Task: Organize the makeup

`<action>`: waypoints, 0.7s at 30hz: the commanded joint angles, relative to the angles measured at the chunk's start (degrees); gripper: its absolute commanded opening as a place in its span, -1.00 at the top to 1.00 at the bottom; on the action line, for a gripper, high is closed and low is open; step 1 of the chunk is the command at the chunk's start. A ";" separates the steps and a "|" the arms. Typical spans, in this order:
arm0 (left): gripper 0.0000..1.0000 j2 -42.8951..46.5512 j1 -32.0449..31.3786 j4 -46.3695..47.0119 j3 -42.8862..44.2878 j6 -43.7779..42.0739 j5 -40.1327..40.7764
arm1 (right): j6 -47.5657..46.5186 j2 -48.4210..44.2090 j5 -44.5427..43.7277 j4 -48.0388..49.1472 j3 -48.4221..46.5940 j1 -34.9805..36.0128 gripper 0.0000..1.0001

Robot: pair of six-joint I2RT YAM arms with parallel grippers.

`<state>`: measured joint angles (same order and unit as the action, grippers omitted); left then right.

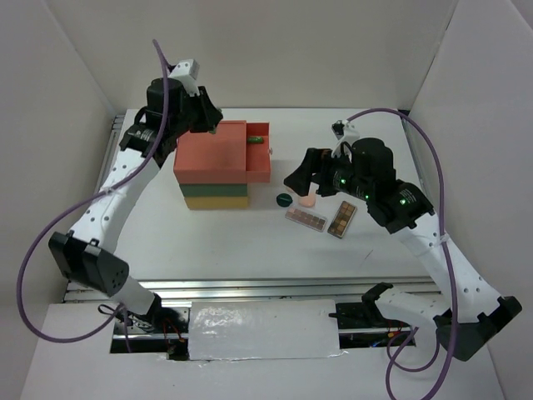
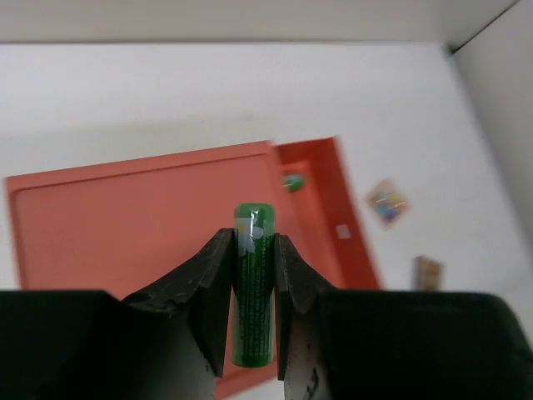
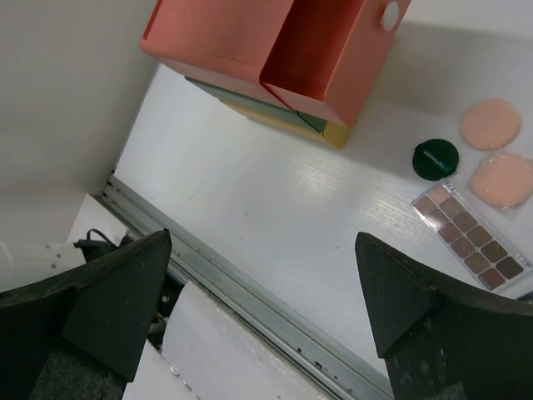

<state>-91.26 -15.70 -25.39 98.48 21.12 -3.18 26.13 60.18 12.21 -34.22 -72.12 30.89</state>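
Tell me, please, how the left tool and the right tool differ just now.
The left tool is shut on a green tube; the right tool is open and empty. The left hangs over the orange box, the right over the table. Both are black.

I see the green tube (image 2: 252, 292) with a pale mark, the drawer box (image 1: 212, 158) layered orange, green, yellow, a dark-green disc (image 3: 435, 157), peach puffs (image 3: 490, 123), brown-squared palettes (image 3: 469, 242), on my white tabletop (image 1: 250, 242).
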 commanded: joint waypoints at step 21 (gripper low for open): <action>0.62 -6.20 -14.62 15.63 -4.78 20.01 12.32 | 3.32 -3.05 -7.38 1.96 -0.39 0.13 -1.00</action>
<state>-97.49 -29.91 -12.14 90.76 42.11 7.33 29.58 58.50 5.15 -33.85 -72.01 30.89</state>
